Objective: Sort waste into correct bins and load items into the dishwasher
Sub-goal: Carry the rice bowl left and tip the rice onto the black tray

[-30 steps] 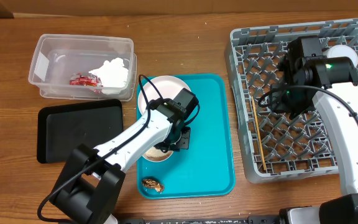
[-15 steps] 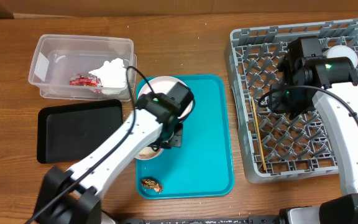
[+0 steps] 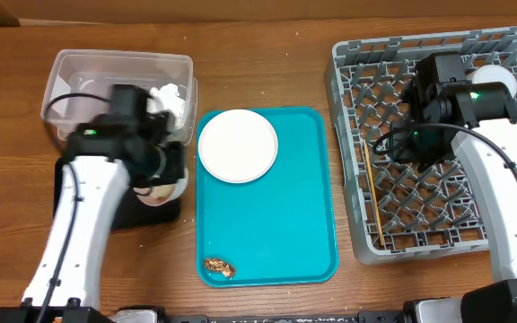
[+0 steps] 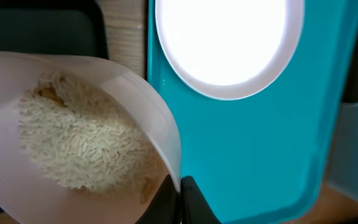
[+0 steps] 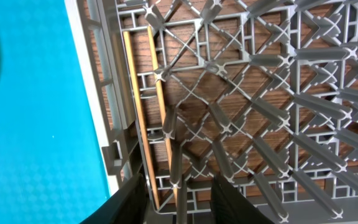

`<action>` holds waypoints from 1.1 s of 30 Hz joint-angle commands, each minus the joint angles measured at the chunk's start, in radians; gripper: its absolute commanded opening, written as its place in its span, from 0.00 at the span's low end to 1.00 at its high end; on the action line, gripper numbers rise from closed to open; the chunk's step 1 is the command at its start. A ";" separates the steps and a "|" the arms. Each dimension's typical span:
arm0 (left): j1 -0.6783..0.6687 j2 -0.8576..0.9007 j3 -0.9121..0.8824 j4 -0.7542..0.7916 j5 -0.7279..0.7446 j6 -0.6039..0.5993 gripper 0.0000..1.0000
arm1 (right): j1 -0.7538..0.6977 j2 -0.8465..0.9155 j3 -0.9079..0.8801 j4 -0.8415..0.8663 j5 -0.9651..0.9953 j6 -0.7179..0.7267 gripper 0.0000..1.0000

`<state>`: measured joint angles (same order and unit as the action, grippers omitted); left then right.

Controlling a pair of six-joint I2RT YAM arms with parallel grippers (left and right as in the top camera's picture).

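Left arm has swung away from the teal tray [image 3: 285, 224] and now sits to that tray's left, over the black tray [image 3: 146, 213]. The left gripper [image 4: 179, 200] is closed tight on the rim of the small bowl [image 4: 73, 124], which it carries tilted with rice [image 4: 86, 149] inside. From overhead the bowl [image 3: 160, 191] shows only in part beneath the wrist. The plate [image 3: 238, 145], previously covered by the arm, lies exposed on the teal tray's far end. A brown food scrap [image 3: 220, 266] sits at its near left corner. The clear tub [image 3: 79, 72], beyond the black tray, is largely masked by the arm; only tissue [image 3: 173, 97] is discernible.

Right of the teal tray stands the rack [image 3: 353, 161], with chopsticks [image 5: 138, 118] along its nearest wall. The right gripper [image 5: 179, 202] hovers above them, jaws partly apart, holding nothing. A cup [image 3: 496, 76] is half hidden behind that arm.
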<state>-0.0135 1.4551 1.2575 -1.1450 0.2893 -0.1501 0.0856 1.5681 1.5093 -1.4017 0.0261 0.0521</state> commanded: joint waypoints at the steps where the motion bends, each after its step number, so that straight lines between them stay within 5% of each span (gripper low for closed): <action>1: 0.183 0.029 0.011 -0.001 0.403 0.303 0.04 | -0.002 -0.015 0.024 -0.002 -0.005 0.005 0.36; 10: 0.443 0.192 -0.081 -0.015 0.892 0.645 0.04 | -0.002 -0.015 0.024 0.000 -0.005 0.005 0.36; 17: 0.526 0.342 -0.113 -0.083 1.009 0.758 0.04 | -0.002 -0.015 0.024 0.000 -0.005 0.005 0.36; 30: 0.717 0.410 -0.113 -0.151 1.062 0.758 0.04 | -0.002 -0.015 0.024 0.000 -0.004 0.005 0.36; 33: 0.729 0.410 -0.114 -0.223 1.061 0.855 0.04 | -0.002 -0.015 0.024 0.002 -0.004 0.005 0.36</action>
<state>0.7036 1.8553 1.1503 -1.3254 1.3052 0.5945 0.0856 1.5681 1.5093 -1.4059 0.0257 0.0521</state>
